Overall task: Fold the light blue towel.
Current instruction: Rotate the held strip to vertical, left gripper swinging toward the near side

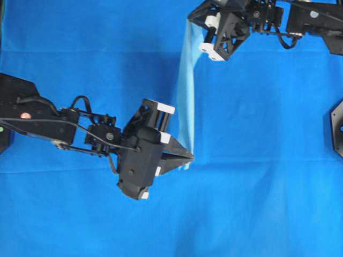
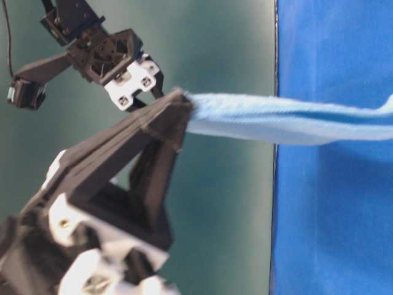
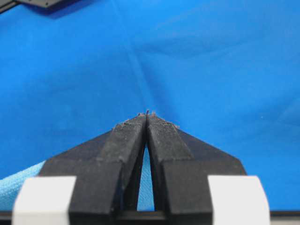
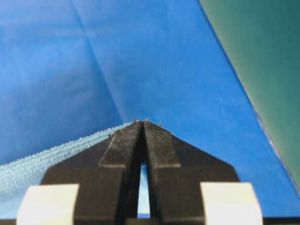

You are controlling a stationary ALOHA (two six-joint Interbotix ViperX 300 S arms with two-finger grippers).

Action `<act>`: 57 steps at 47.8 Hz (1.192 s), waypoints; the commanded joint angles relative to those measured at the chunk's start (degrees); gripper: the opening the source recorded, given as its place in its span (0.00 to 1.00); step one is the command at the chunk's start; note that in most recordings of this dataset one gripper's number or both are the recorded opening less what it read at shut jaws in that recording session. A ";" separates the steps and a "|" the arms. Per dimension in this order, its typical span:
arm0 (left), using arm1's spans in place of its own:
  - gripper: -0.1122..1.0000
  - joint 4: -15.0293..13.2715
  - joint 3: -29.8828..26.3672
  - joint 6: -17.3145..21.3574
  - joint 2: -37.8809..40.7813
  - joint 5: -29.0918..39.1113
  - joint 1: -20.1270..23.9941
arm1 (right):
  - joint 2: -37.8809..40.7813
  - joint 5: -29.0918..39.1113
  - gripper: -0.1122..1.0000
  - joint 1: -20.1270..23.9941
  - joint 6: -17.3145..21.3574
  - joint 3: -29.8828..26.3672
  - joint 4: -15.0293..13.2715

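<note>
The light blue towel (image 1: 186, 96) is lifted off the table and stretched into a narrow, gathered band between my two grippers. My left gripper (image 1: 190, 157) is shut on its near end, low and a little right of centre. My right gripper (image 1: 189, 19) is shut on the far end near the top edge. In the left wrist view the fingertips of the left gripper (image 3: 147, 115) meet, with towel (image 3: 18, 183) trailing off at lower left. In the right wrist view the right gripper (image 4: 143, 123) pinches the towel (image 4: 47, 159), which runs away to the left. From table level the towel (image 2: 276, 120) hangs taut in mid-air.
A deep royal-blue sheet (image 1: 268, 193) covers the whole table under both arms, with faint creases. A black fixture (image 1: 336, 127) juts in at the right edge. A dark green wall (image 4: 267, 51) stands beyond the sheet's edge.
</note>
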 commanded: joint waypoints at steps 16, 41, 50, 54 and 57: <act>0.13 -0.18 -13.36 1.67 13.45 -7.56 0.35 | -13.01 1.32 0.11 -3.25 0.97 11.25 -0.09; 0.13 -0.18 -19.86 -2.11 21.27 -5.98 1.14 | -11.60 0.18 0.11 -3.25 0.62 15.64 -0.09; 0.13 -0.18 -10.20 -6.86 17.23 -5.19 1.14 | -2.99 -6.68 0.11 -2.99 0.88 11.25 -0.09; 0.13 -0.18 -5.71 -8.96 15.29 -5.27 1.14 | 0.70 -8.17 0.11 -2.46 0.97 8.44 -0.09; 0.13 -0.18 -1.85 -10.63 13.71 -5.62 1.14 | 3.08 -8.88 0.11 -1.85 0.97 6.50 -0.09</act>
